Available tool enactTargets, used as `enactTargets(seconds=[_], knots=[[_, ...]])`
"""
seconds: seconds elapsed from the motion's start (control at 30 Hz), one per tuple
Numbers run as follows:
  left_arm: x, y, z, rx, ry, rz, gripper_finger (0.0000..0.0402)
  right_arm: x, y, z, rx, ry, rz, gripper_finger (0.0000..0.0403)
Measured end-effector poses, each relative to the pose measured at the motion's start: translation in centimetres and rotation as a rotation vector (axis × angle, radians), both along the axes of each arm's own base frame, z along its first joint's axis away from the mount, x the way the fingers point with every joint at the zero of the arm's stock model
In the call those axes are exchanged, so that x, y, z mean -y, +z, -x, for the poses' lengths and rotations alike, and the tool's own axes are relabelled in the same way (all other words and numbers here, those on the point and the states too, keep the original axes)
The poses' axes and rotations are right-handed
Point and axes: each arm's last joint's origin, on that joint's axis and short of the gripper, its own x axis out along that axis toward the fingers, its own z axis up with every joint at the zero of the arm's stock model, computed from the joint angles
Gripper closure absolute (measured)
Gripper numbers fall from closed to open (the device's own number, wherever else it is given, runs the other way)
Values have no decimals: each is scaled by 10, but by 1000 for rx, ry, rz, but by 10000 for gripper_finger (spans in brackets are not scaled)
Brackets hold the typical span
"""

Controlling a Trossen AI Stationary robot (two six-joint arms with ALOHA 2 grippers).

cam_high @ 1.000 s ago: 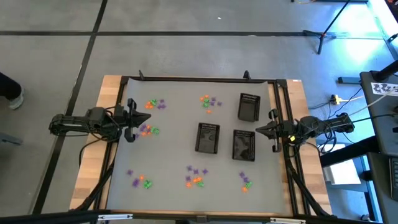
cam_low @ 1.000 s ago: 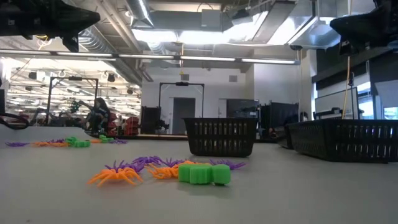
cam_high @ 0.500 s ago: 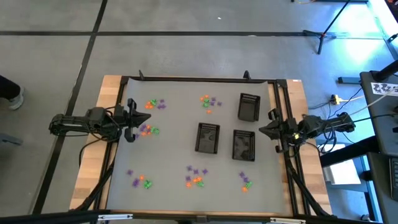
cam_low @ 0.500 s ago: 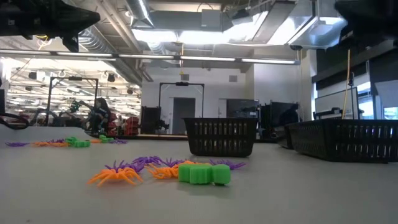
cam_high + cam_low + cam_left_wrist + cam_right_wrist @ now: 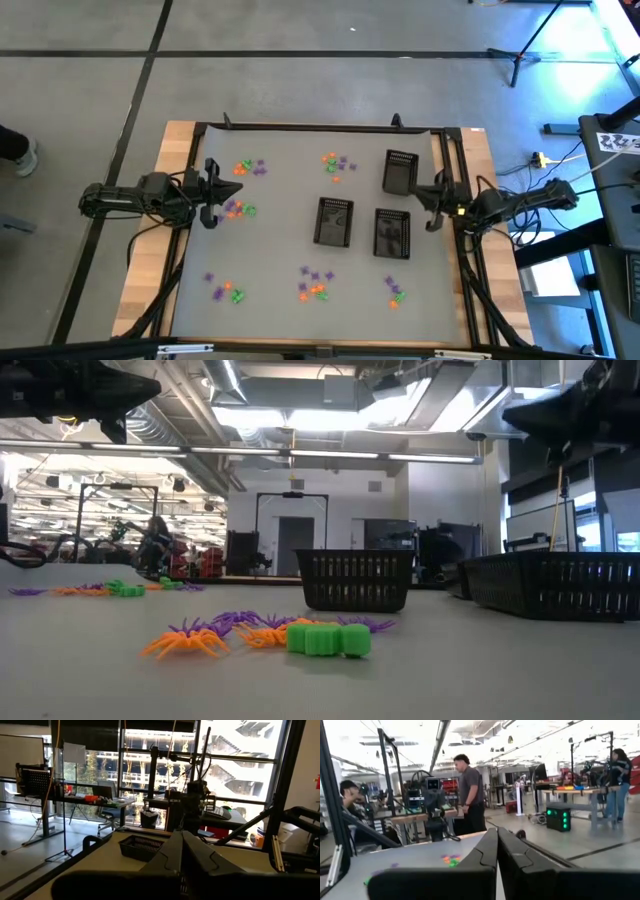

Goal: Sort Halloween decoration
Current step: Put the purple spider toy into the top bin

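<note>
The Halloween decoration lies in small orange, green and purple clusters on the grey mat: at the far left [image 5: 250,168], mid left [image 5: 238,209], far middle [image 5: 337,163] and along the near side [image 5: 315,285]. In the low view an orange spider [image 5: 185,642] and a green piece [image 5: 328,639] lie closest. My left gripper [image 5: 238,190] hovers shut above the mat's left side, between the two left clusters. My right gripper [image 5: 420,192] hovers shut at the right edge, beside the far-right basket [image 5: 400,172]. Both wrist views show shut fingers with nothing between them.
Two more black mesh baskets stand right of centre, one in the middle [image 5: 334,221] and one to its right [image 5: 392,233]. Wooden table edges frame the mat [image 5: 300,250]. People stand in the room beyond the table.
My right gripper has swung a little toward the table's far edge and tipped upward, its wrist turning. It has stayed shut. The decorations and baskets lie as before.
</note>
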Motion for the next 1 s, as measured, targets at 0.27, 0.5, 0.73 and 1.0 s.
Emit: enactTargets(seconds=[0.27,0.5,0.73,1.0], knots=[[0,0,0,0,0,0,401,0,29,-9,-218,-89,-29,395],[0,0,0,0,0,0,401,-6,28,-31,-358,-109,-35,395],[0,0,0,0,0,0,401,-15,14,-61,-431,-117,37,395],[0,0,0,0,0,0,401,-20,3,-91,-463,-141,243,395]])
